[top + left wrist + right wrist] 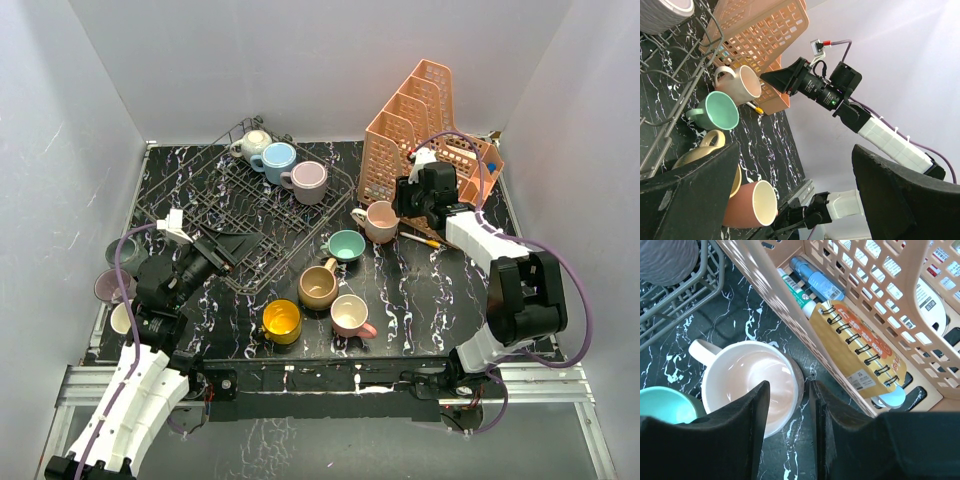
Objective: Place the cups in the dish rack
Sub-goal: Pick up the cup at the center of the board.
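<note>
One orange organizer (pixel 420 130) beside pink cup (pixel 381 221)

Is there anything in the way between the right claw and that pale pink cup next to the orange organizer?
Nothing visible. The right gripper hangs directly over the pink cup, fingers parted above its rim. The orange organizer stands close beside the cup, not between them.

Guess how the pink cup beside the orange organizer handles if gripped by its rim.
Pink cup looks glazed ceramic: probably rigid, slippery at the rim. Upright and squat, so unlikely to tip; its handle may swing it off-centre.
</note>
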### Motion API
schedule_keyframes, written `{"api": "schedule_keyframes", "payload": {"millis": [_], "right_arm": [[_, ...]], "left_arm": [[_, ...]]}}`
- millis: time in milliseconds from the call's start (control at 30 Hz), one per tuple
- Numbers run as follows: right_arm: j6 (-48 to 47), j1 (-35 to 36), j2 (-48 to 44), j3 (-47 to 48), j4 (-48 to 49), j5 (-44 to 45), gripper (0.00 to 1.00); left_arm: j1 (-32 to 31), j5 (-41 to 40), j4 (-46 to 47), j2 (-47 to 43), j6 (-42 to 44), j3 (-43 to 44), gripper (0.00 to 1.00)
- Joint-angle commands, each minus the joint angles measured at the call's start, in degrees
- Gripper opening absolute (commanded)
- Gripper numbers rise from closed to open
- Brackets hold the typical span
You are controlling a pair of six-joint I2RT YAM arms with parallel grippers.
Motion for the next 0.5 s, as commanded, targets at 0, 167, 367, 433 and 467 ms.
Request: {"api": "schedule_keyframes", "payload": {"millis": [0,167,367,433,467], "right_arm": [[0.3,0.2,1.4,0.0,5.6,1.8,0.39],[-0.4,0.7,2.3,-1.3,6.1,2.3,0.39],[-0.9,1.0,3.3,-2.5,6.6,3.5,0.38],[-1.1,1.2,3.7,-3.0,6.8,3.7,0.38],[-1.2,1.3,3.8,-3.2,7.0,3.8,0.38]], "left_arm": [[0.2,-0.1,-0.1,-1.1,-0.3,-0.3,0.92],[0.2,-0.1,0.3,-1.0,-0.7,-0.6,0.91],[0.2,0.2,0.8,-0.7,-1.0,-0.9,0.91],[0.1,0.3,1.0,-0.8,-1.2,-1.0,0.91],[0.1,0.4,1.1,-0.7,-1.4,-1.1,0.91]]}}
